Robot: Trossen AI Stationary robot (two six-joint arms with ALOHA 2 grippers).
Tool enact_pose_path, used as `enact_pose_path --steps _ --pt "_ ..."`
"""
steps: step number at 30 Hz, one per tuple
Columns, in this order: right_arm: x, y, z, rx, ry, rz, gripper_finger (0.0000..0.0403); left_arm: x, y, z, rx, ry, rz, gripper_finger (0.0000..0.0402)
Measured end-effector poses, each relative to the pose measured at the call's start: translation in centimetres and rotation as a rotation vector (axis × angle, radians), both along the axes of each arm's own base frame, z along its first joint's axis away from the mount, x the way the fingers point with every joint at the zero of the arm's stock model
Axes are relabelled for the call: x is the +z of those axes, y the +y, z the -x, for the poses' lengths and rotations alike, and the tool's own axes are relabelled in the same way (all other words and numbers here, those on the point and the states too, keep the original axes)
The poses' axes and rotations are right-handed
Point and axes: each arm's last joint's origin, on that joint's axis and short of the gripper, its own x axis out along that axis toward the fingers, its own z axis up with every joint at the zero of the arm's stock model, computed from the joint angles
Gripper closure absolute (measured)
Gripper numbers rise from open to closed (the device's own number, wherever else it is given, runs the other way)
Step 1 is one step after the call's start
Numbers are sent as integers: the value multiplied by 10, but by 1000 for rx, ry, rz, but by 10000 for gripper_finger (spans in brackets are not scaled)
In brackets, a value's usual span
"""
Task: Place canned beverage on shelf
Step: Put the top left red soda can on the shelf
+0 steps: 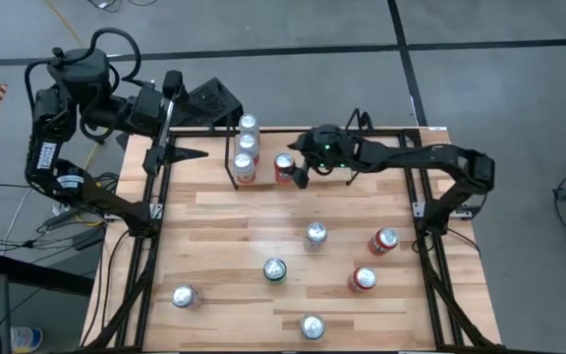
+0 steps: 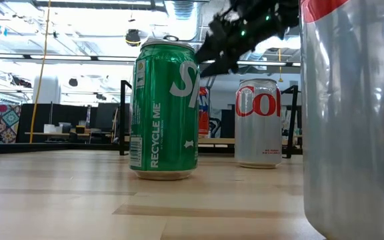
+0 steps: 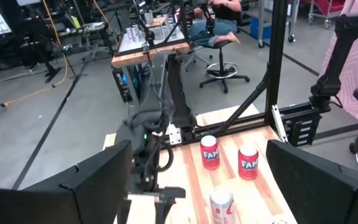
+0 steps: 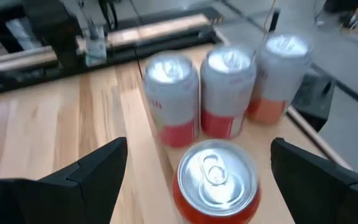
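A red can (image 4: pixel 216 180) with a silver top stands upright at the table's far middle, also seen from above as the red can (image 1: pixel 284 167). My right gripper (image 4: pixel 197 168) is open, one finger on either side of it, touching nothing. Just past it three cans (image 4: pixel 227 90) stand in a row on the shelf (image 1: pixel 235 147), a low black wire rack with a light wood floor. My left gripper (image 1: pixel 199 126) is open and holds nothing. It hangs above the table's far left corner.
Several loose cans stand on the table: a silver one (image 1: pixel 315 234), two red ones (image 1: pixel 383 240) (image 1: pixel 363 279), a green one (image 1: pixel 275 269) and two silver ones (image 1: pixel 184 296) (image 1: pixel 311 325) near the front. A black tubular frame (image 1: pixel 151 211) runs round the tabletop.
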Motion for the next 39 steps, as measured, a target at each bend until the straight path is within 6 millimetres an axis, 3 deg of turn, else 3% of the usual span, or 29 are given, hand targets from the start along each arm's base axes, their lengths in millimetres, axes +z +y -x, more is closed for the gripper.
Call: enact_pose_path --steps 5,14,19,27,35,39 --pt "-22 -6 -10 -2 52 -13 33 -2 0 0 1 25 6 46" --pt "-42 -13 -18 -8 91 -19 33 -4 0 1 1 41 11 46" --pt "-43 -13 -18 -14 89 -29 59 -4 0 0 2 42 10 46" --pt "-42 -21 -14 -92 65 -108 158 -5 0 -1 0 47 -10 46" --pt "-36 -36 -11 -205 27 -151 159 -6 1 -1 20 56 -31 46" --pt "-18 -44 -16 -212 -14 -95 156 -7 2 -1 38 67 -42 46"
